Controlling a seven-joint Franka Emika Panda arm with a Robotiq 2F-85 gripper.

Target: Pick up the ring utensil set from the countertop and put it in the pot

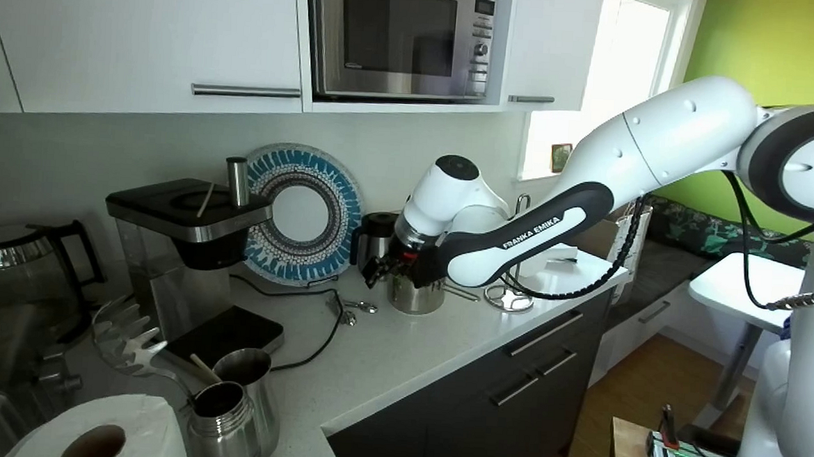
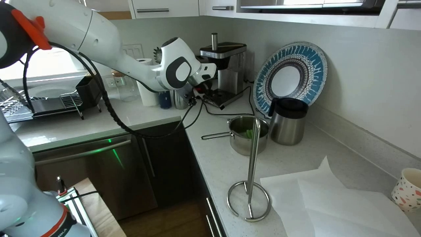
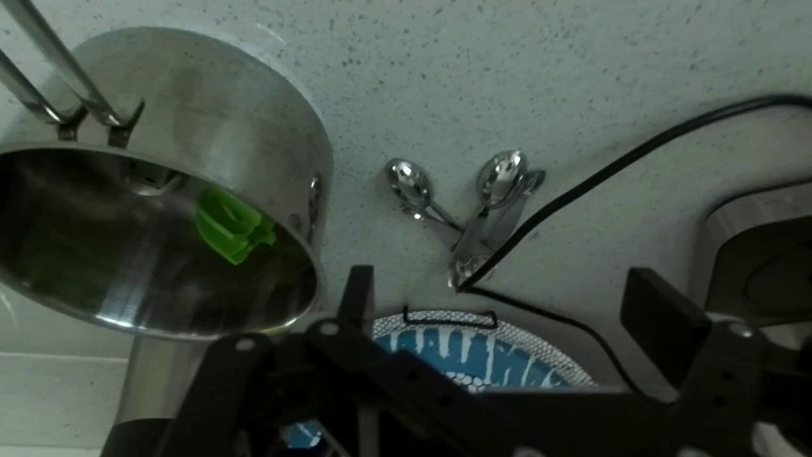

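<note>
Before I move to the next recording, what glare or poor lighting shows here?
In an exterior view, the window is blown out to white; in the wrist view, the light is dim, the pot murky inside, with bright glints on the ring utensil set.

Gleams silver on the pot (image 3: 254,120), bright green on the small object (image 3: 228,225) inside. Beneath the pot, shows pale grey with dark flecks on the countertop (image 3: 571,63); beside it, silvery on the utensil set (image 3: 471,242); near it, blue streaked with white on the plate (image 2: 285,81).
</note>
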